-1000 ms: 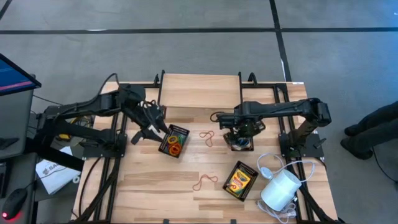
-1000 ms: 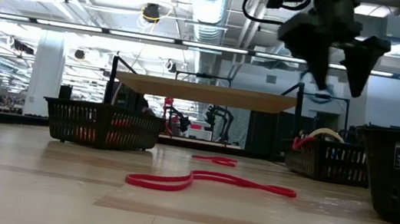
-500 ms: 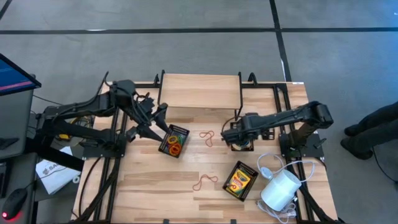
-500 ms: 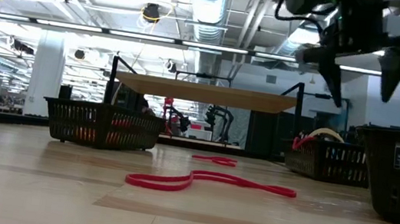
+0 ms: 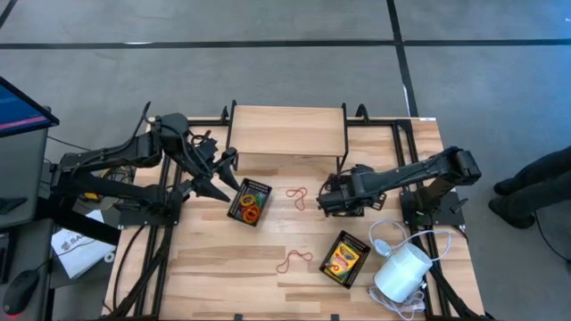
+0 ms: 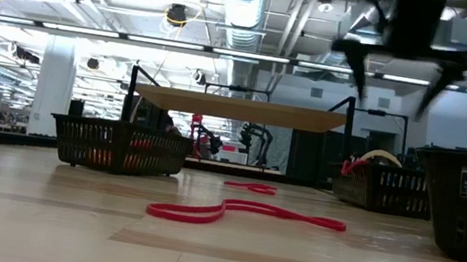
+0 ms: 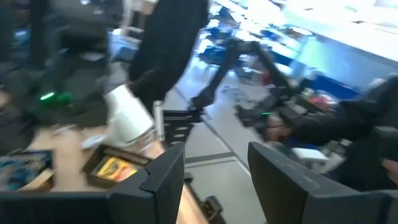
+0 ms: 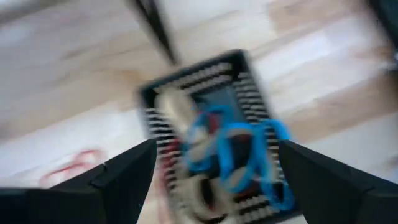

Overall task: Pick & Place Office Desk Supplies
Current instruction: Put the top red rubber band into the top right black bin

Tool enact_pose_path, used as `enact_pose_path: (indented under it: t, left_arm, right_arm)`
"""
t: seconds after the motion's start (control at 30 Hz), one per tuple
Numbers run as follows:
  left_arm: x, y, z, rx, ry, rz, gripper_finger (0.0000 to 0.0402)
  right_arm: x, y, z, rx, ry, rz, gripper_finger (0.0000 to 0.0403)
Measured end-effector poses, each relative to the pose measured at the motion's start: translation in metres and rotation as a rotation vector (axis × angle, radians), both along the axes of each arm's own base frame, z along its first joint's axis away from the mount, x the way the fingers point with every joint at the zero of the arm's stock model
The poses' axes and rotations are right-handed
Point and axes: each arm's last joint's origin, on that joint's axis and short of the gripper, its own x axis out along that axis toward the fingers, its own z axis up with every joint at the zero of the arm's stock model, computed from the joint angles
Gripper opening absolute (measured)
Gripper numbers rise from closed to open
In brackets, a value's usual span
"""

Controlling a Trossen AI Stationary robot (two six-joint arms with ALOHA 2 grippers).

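Overhead, high view: left gripper (image 5: 217, 175) spread, at 10 o'clock of the tray (image 5: 250, 201) of loops; right gripper (image 5: 328, 200) spread over another tray; crayon box (image 5: 344, 258) at 5 o'clock.
Low view: red loop (image 6: 245, 212) flat on the wooden table (image 6: 67, 227); workshop behind.
Left wrist: fingers (image 7: 155, 183) apart, empty; white cylinder (image 7: 127, 115) beyond.
Right wrist: fingers (image 8: 127, 174) apart above blue loops (image 8: 233, 146) in a mesh tray.

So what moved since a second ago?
The right gripper turned above its mesh tray and still hangs open over it. The left gripper swung up, away from its own tray, empty. The red loops stayed put.
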Motion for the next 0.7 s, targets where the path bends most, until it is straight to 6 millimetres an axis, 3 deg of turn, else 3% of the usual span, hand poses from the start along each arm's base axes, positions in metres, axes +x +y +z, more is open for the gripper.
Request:
enact_pose_path:
  t: [0.07, 0.17, 0.37, 0.5, 0.6, 0.7]
  left_arm:
    - [0.006, 0.002, -0.006, 0.010, 0.041, 0.069, 0.0169]
    - [0.021, 0.009, -0.026, 0.081, 0.154, 0.176, 0.0169]
    - [0.050, 0.009, -0.072, 0.215, 0.372, 0.101, 0.0179]
    - [0.083, 0.002, -0.105, 0.389, 0.456, 0.207, 0.0178]
    - [0.112, -0.001, -0.138, 0.470, 0.526, 0.271, 0.0176]
    - [0.134, -0.004, -0.169, 0.563, 0.628, 0.341, 0.0176]
  right_arm:
    - [0.006, 0.005, 0.012, -0.089, -0.123, 0.039, 0.0332]
    - [0.006, 0.015, 0.046, -0.259, -0.284, 0.120, 0.0329]
    - [-0.024, 0.040, 0.140, -0.463, -0.461, 0.389, 0.0320]
    - [-0.037, 0.063, 0.198, -0.614, -0.611, 0.550, 0.0317]
    - [-0.037, 0.069, 0.228, -0.715, -0.653, 0.591, 0.0317]
    - [-0.030, 0.070, 0.244, -0.776, -0.661, 0.606, 0.0317]
